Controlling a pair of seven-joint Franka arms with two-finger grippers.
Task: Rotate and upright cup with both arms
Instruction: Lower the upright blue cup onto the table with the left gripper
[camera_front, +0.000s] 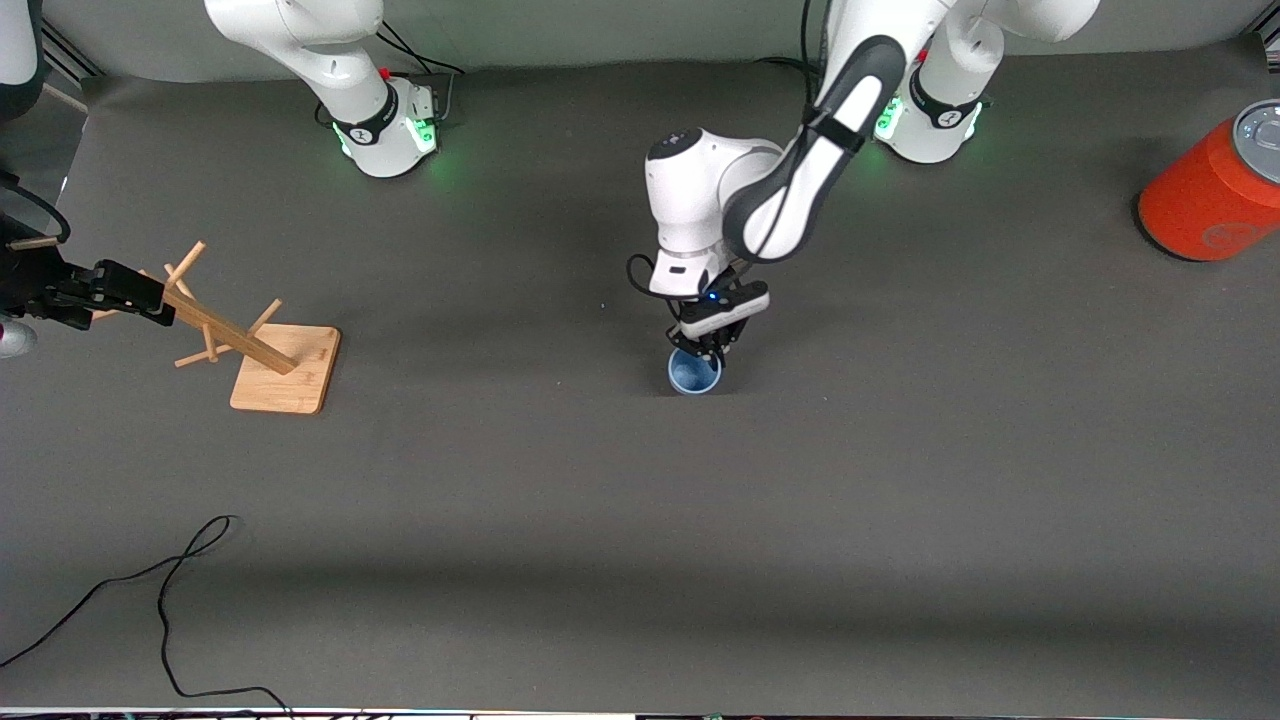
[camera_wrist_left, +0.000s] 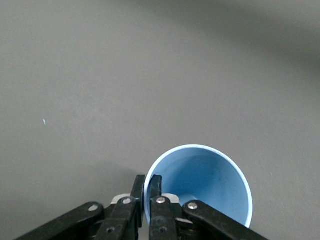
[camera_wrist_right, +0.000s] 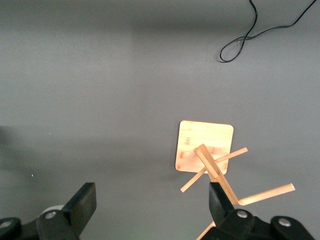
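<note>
The pale blue cup (camera_front: 693, 376) is in the middle of the grey mat, its open mouth turned up toward the front camera. My left gripper (camera_front: 706, 352) comes down on it from above and is shut on its rim. In the left wrist view one finger (camera_wrist_left: 156, 186) is inside the cup (camera_wrist_left: 205, 177) and the other is outside, with the left gripper (camera_wrist_left: 148, 187) pinching the wall. I cannot tell whether the cup's base rests on the mat. My right gripper (camera_front: 150, 298) is open and empty in the air over the wooden rack, also seen in the right wrist view (camera_wrist_right: 152, 197).
A wooden peg rack (camera_front: 285, 372) on a square base stands toward the right arm's end, also below the right gripper (camera_wrist_right: 205, 147). An orange-red can with a grey lid (camera_front: 1210, 190) is at the left arm's end. A black cable (camera_front: 180, 580) lies near the front edge.
</note>
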